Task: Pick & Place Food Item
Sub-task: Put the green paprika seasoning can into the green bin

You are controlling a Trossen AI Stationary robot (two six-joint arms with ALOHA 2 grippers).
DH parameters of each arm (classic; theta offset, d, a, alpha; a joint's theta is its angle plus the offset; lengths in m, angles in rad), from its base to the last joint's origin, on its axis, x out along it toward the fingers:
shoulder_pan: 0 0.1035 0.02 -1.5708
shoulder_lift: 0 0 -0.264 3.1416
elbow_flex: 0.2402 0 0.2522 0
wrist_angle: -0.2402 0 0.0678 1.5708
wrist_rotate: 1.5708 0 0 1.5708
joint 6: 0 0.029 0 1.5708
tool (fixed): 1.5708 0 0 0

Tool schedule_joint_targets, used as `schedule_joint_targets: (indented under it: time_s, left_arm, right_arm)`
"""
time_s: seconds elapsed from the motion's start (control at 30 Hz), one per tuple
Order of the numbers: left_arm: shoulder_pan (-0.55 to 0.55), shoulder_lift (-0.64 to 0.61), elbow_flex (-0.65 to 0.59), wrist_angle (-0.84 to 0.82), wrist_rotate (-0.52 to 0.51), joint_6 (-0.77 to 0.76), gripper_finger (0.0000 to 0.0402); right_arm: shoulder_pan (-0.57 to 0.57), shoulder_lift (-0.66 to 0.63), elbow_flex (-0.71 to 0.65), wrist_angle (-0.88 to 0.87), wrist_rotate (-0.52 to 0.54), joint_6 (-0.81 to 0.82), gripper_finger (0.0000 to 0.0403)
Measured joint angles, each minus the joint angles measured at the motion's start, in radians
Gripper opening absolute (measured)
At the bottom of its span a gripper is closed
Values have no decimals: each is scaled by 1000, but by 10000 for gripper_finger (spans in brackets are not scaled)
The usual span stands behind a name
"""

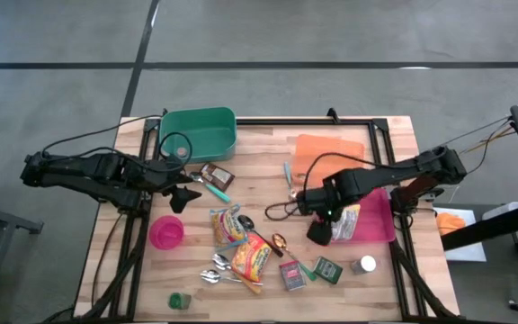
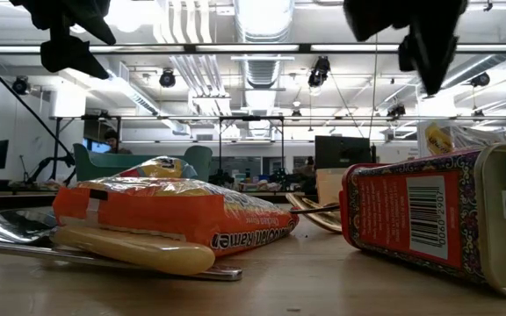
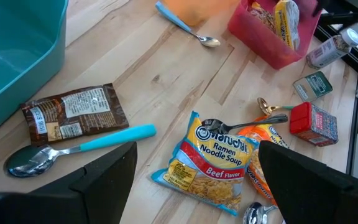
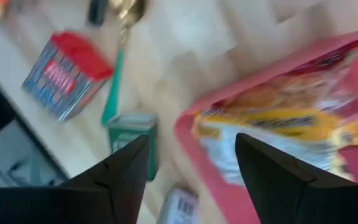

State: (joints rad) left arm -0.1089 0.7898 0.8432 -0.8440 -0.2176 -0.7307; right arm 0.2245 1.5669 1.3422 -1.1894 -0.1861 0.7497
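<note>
A yellow noodle packet [image 1: 346, 222] [image 4: 278, 118] lies flat in the pink tray [image 1: 378, 202] at the right of the table. My right gripper [image 1: 320, 232] [image 4: 191, 140] hangs open above the tray's left rim [image 4: 222, 186], pointing steeply down. Nothing is between its fingers. My left gripper [image 1: 180, 196] [image 3: 197, 146] waits open above the table's left half, over a beef ramen packet [image 3: 210, 162] and a teal-handled spoon [image 3: 73, 152], touching nothing.
A green bin [image 1: 198, 133] stands at the far left and an orange mat [image 1: 329, 148] at the far right. A brown packet [image 1: 216, 175], a pink bowl [image 1: 166, 232], an orange ramen packet [image 1: 254, 254], spoons, a red tin [image 1: 292, 274], a green tin [image 1: 326, 268] and a shaker [image 1: 363, 265] lie around.
</note>
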Motion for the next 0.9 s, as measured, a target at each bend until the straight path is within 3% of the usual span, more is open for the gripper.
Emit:
schedule_joint_targets:
  time_s: [0.3, 0.5, 0.9]
  left_arm:
    - [0, 0, 0, 1, -4, 20, 337]
    - [0, 0, 0, 16, -4, 19, 337]
    - [0, 0, 0, 73, -4, 27, 337]
  right_arm:
    - [140, 0, -15, 39, 55, 81, 294]
    - [217, 0, -16, 48, 105, 224, 317]
    - [370, 16, -61, 92, 216, 452, 322]
